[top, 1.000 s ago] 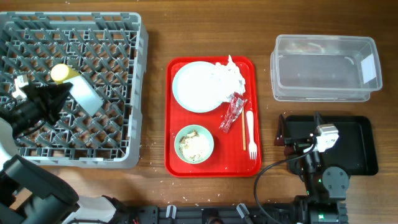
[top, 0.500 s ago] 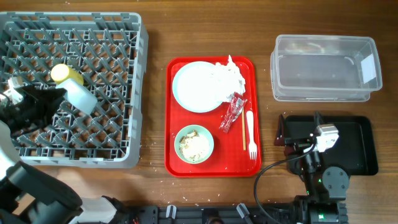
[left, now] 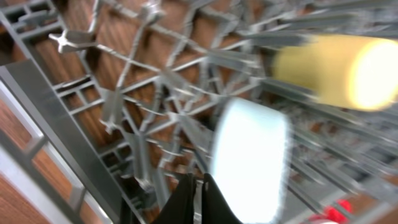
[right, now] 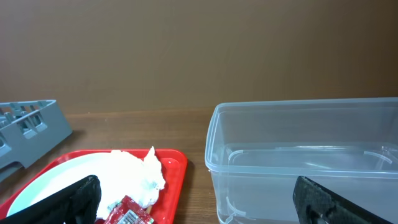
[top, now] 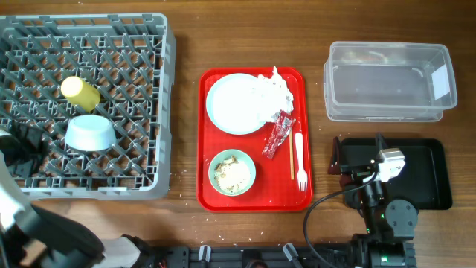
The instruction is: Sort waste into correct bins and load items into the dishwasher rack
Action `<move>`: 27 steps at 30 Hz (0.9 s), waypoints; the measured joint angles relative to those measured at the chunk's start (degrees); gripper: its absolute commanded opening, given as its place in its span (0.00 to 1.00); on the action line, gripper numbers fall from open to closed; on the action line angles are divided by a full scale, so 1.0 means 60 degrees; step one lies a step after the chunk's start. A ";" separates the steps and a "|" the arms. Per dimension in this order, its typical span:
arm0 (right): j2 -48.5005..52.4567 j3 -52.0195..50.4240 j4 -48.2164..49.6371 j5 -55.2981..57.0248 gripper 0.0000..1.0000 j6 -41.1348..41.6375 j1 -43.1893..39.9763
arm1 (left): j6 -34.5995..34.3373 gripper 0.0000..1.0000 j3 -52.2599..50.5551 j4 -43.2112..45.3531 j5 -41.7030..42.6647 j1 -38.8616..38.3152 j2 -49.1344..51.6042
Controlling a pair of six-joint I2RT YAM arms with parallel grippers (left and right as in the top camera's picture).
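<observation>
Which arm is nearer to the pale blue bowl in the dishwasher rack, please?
Left. The left arm is just left of the pale blue bowl, at the dishwasher rack's edge, jaws shut; the right arm sits beyond the red tray, over the black tray, jaws open.

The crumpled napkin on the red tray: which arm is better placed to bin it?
Probably right. The right gripper is open over the black tray, beside the red tray holding the napkin; the left gripper is shut at the rack, farther away.
</observation>
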 measured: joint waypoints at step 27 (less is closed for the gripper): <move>0.0000 0.0000 0.0000 0.0004 1.00 0.0000 0.0000 | -0.0386 0.04 0.0248 -0.0685 -0.2546 -0.2572 0.0255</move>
